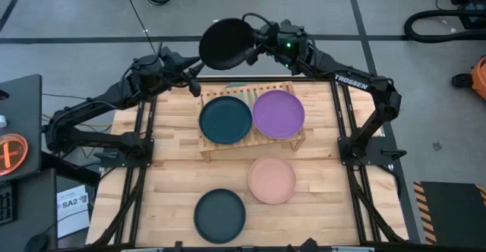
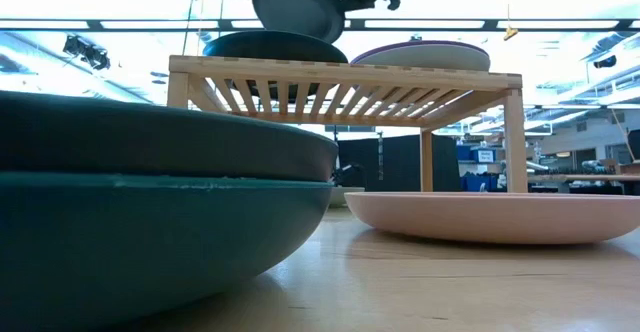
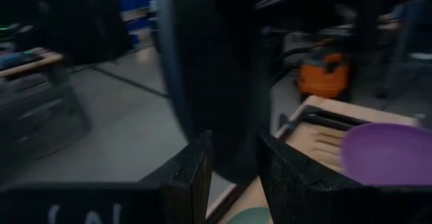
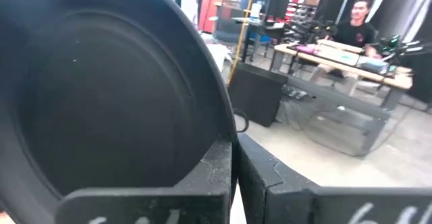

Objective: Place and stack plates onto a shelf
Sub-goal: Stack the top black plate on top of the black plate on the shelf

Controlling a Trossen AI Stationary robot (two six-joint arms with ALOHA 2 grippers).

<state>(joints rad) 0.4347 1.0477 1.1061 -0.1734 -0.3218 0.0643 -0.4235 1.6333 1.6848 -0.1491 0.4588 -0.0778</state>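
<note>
A charcoal plate stands on edge in the air beyond the table's far edge, seen tilted in the low view. My right gripper is shut on its right rim. My left gripper is open at the plate's lower left, and in its wrist view the plate's edge runs down between its two fingers. On the shelf lie a dark teal plate and a purple plate. A salmon plate and a stack, charcoal on teal, rest on the tabletop. My right gripper pinches the charcoal plate's rim between its two fingers, reaching level from the table's right. The plate stands on edge, a little tilted and clear of shelf and table. My left gripper's fingers flank the plate's lower rim. Whether they touch it I cannot tell.
A sliver of pale green shows just past the shelf's far edge. Black frame rails run along both table sides. Bare wood lies left of the salmon plate. In the right wrist view a person sits at a desk far off.
</note>
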